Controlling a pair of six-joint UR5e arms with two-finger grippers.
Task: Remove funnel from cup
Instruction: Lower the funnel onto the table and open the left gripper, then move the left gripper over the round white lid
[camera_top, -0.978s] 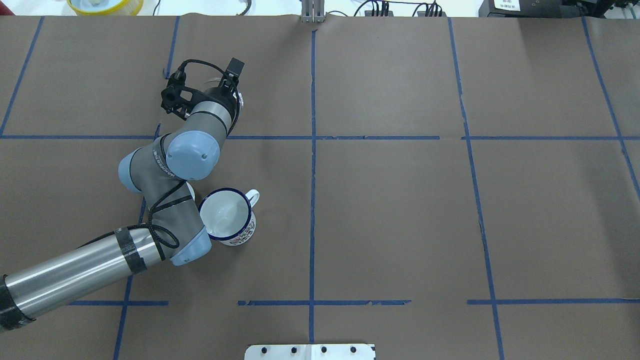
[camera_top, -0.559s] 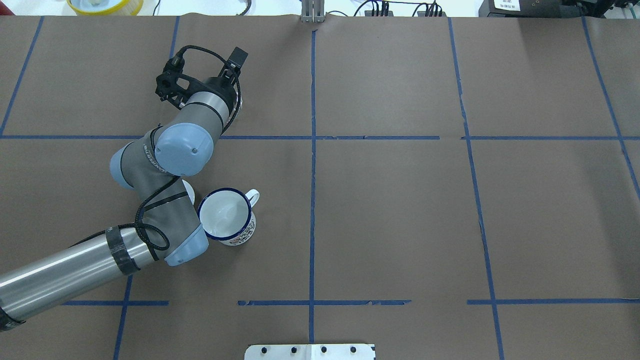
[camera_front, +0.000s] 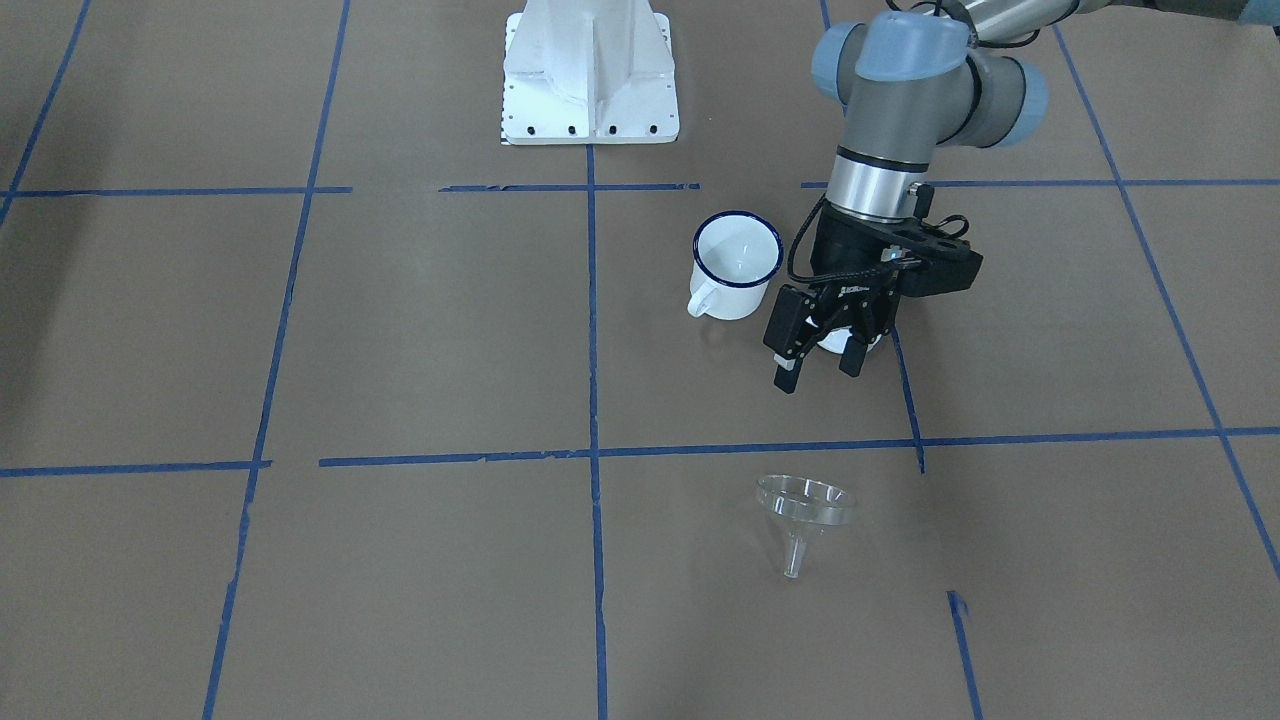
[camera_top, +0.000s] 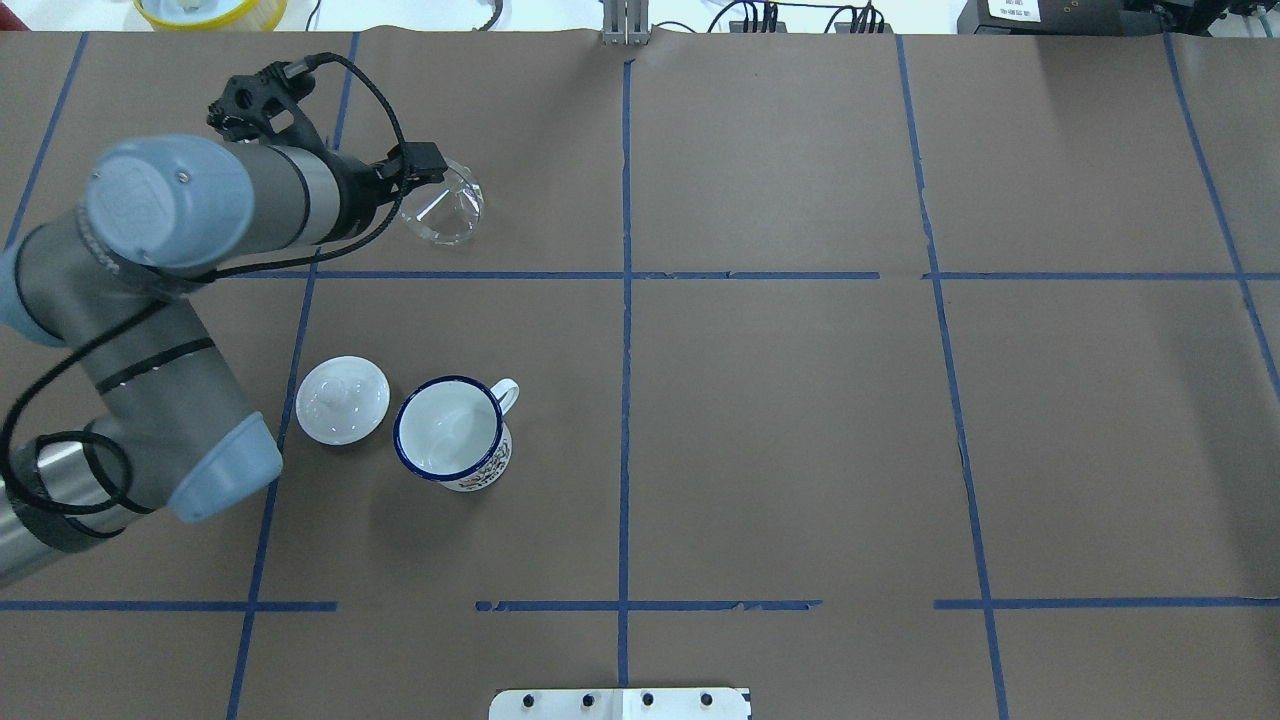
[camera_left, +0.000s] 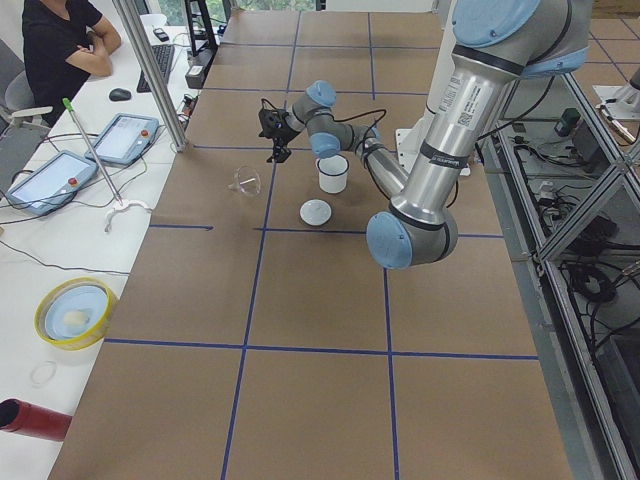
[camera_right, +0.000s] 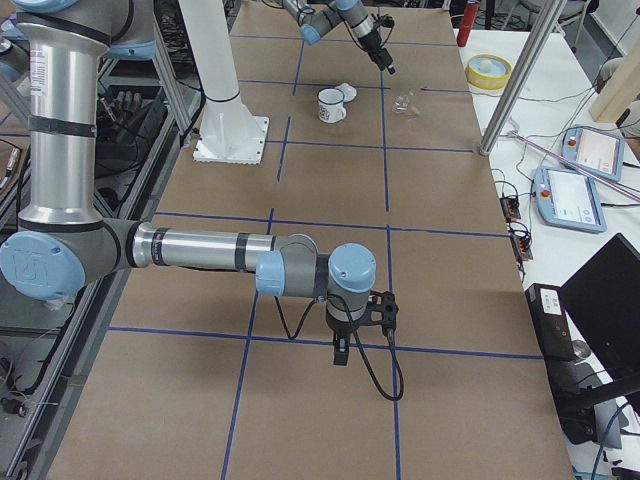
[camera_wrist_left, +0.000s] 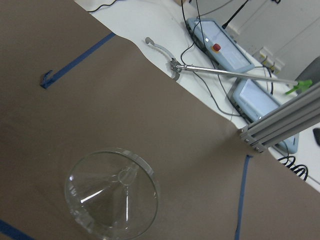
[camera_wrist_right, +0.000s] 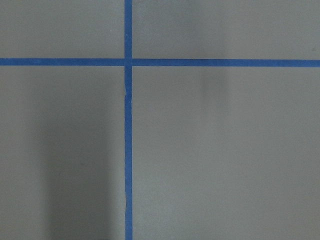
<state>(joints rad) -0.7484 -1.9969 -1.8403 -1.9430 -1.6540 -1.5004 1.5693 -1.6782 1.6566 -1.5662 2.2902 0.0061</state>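
The clear funnel (camera_top: 445, 205) lies tipped on the brown paper, apart from the cup, with nothing touching it. It also shows in the front view (camera_front: 800, 510) and the left wrist view (camera_wrist_left: 112, 192). The cup (camera_top: 450, 430), a white mug with a dark blue rim, stands upright and empty (camera_front: 737, 262). My left gripper (camera_front: 818, 372) hangs open and empty above the table, close to the funnel. In the overhead view its black fingers show. My right gripper (camera_right: 340, 355) points down over bare paper far to the right. It is open.
A round white lid with a knob (camera_top: 342, 400) lies just left of the cup. The white robot base plate (camera_top: 620, 703) sits at the near edge. A yellow bowl (camera_top: 210, 10), an aluminium post (camera_top: 625, 25) and operator tablets (camera_wrist_left: 220, 37) lie beyond the far edge.
My left arm has swung back to the left, off the spot over the funnel. The funnel and the white lid, hidden under the arm before, now show in full.
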